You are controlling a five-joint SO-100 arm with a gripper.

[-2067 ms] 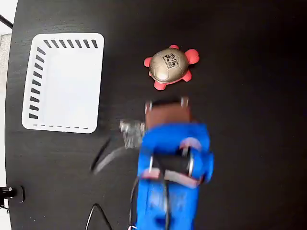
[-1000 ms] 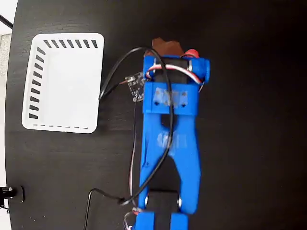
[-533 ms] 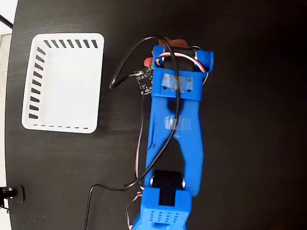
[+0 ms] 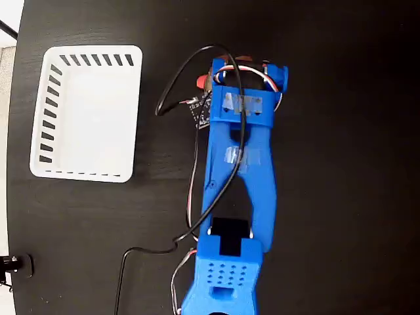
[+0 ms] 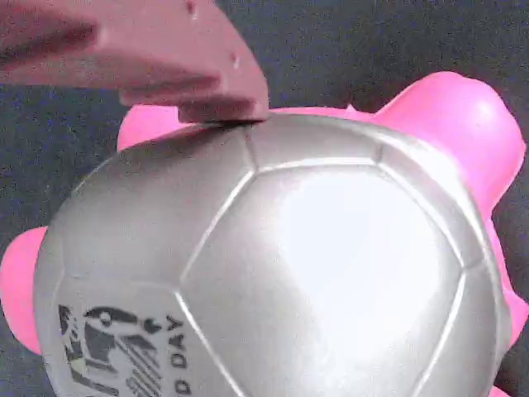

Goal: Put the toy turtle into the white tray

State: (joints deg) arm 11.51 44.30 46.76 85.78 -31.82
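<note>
The blue arm (image 4: pixel 236 190) stretches up the middle of the fixed view over a black worktop (image 4: pixel 348 197), its wrist end near the upper centre of the frame. The toy turtle (image 5: pixel 273 265) sits right under that wrist; in the fixed view only a scrap of its red edge (image 4: pixel 201 81) peeks out at the wrist's left side. In the wrist view the turtle fills nearly the whole frame: a shiny silvery domed shell with seamed panels, a black printed mark at the lower left, pink head at the upper right and a pink foot at the left edge. One dark reddish finger (image 5: pixel 165 58) of the claw comes in from the upper left and its tip touches the top rim of the shell. The other finger is out of sight, so I cannot tell whether the claw is gripping the turtle or only resting against it. The white tray (image 4: pixel 88 111) lies at the upper left of the fixed view, well apart from the turtle. Black cables (image 4: pixel 190 72) loop off the wrist.
</note>
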